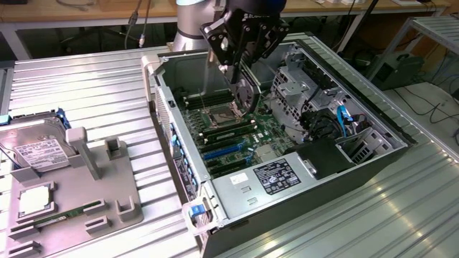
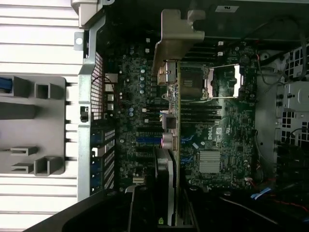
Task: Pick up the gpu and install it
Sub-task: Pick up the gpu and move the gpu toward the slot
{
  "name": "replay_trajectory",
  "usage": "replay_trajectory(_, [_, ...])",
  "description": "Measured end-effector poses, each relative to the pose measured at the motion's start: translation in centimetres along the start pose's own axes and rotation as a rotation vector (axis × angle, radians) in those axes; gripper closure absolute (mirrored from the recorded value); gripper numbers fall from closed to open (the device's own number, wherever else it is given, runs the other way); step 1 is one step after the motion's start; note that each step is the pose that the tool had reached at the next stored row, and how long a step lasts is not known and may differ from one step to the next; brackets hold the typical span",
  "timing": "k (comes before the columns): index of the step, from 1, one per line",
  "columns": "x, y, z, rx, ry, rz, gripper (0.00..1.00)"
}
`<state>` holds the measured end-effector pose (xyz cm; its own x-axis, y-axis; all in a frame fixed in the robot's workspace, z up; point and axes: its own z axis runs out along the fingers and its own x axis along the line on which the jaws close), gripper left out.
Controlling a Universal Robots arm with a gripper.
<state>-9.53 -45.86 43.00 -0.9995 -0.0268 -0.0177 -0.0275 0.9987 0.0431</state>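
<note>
My gripper [image 1: 237,72] hangs over the open computer case [image 1: 358,110], shut on the gpu [image 1: 248,97]. The card hangs upright and edge-on, dark, its lower edge well above the motherboard [image 1: 240,137] beside the CPU socket [image 1: 217,115]. In the wrist view the gpu [image 2: 173,96] runs as a thin line from my gripper [image 2: 166,205] out to its silver end bracket [image 2: 176,36]. It lies over the memory slots and socket area, and the blue expansion slots [image 2: 147,140] sit just beside it. Those blue expansion slots [image 1: 219,153] lie nearer the exterior camera than the card.
A grey parts fixture [image 1: 107,177] stands on the ribbed metal table at the exterior view's left, holding a hard drive [image 1: 36,153], a processor [image 1: 32,199] and a RAM stick [image 1: 64,216]. Inside the case are the power supply [image 1: 276,177], drive cage [image 1: 294,88] and loose cables [image 1: 344,121].
</note>
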Motion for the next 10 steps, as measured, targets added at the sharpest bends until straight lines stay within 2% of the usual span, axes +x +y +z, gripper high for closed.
replay_trajectory(10, [-2.6, -0.07, 0.06, 0.0000, 0.0000, 0.000, 0.72])
